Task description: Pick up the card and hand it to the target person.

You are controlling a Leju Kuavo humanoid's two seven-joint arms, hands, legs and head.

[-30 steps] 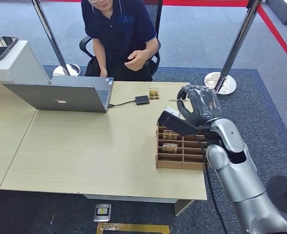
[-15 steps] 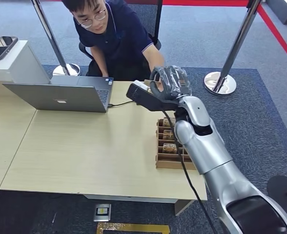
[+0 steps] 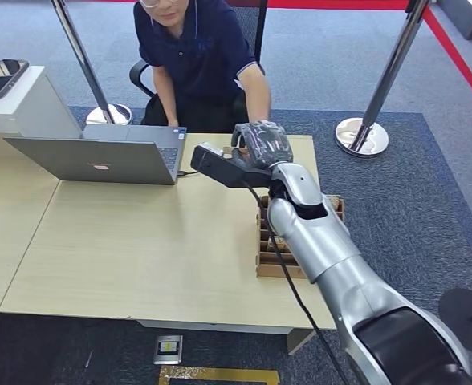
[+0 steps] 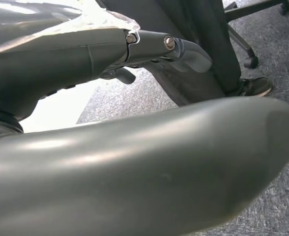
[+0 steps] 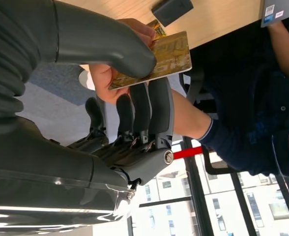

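Head view: right hand (image 3: 262, 144) has swung from over the card rack (image 3: 336, 207) (1 s ago) across to the far table (image 3: 131, 241) edge, now right in front of the person (image 3: 200, 56), beyond the rack and beside the laptop (image 3: 100, 156). Person's arm has come down to meet it. R wrist view: right hand (image 5: 128, 73) pinches the card (image 5: 161, 59) btwn thumb and fingers; person's hand (image 5: 109, 78) already touches the card from the other side, fingers on it. So handover is mid-transfer, prob. release is next; risk of a drop if let go before their grip is firm. L wrist view: left hand (image 4: 135, 162) too close, can't tell its state.
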